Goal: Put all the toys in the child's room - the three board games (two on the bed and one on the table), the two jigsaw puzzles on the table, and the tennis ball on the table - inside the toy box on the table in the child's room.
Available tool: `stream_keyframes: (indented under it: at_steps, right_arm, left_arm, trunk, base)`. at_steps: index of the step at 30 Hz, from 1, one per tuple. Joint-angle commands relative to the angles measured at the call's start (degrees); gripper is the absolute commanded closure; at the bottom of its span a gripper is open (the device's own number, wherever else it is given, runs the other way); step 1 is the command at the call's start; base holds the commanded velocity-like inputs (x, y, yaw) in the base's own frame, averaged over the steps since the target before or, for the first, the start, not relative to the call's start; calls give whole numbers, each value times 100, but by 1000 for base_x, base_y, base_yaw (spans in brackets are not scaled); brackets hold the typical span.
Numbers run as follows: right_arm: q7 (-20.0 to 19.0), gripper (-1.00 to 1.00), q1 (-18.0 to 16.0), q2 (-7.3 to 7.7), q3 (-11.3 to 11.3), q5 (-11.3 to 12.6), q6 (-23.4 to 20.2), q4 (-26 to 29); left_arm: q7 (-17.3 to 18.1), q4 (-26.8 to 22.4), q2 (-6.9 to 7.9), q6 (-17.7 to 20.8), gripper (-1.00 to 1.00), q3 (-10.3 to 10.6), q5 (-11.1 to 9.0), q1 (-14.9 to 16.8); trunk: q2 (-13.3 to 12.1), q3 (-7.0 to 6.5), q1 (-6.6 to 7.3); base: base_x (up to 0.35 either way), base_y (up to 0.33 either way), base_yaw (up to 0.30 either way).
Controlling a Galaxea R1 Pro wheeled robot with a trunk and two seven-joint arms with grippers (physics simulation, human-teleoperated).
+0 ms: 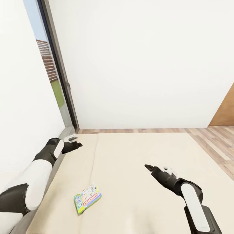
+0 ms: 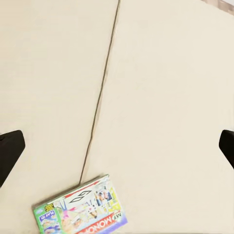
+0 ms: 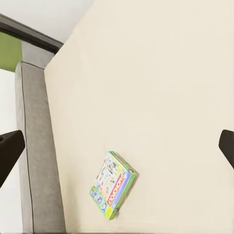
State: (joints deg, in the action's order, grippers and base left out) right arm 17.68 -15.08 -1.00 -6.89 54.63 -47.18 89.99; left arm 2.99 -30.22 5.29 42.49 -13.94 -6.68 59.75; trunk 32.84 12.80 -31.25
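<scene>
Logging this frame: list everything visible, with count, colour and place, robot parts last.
Flat green-edged printed cardboard board game box: one, white, red and green, lying on the bed nearest the robot, between the two arms.
Broad beige mattress: one, beige with a seam line along it, under both arms.
Grey bed frame edge: one, grey, along the mattress's window side.
Window: one, dark frame, showing brick and grass outside, on the wall to the left.
White walls: white, behind and beside the bed.
Wood plank floor: brown, beyond and right of the bed.
Left end effector: one, black, open, holding nothing, above the mattress's window-side edge.
Right end effector: one, black, open, holding nothing, above the mattress.
</scene>
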Motion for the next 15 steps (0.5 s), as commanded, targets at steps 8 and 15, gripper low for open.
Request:
stream_keyframes:
  at_steps: [8,15]
  right_arm:
    - [50,-100,-63,67,-13,35,-292,10]
    - [33,-100,-77,276,-22,38,-477,15]
  left_arm:
    - [-220,549,-91,-143,-100,92,-15,24]
    - [-265,912,-105,-406,-100,151,-10,27]
  trunk:
    - [10,85,-2]
    - [10,151,-2]
  base:
    - [0,0,0]
    - [0,0,0]
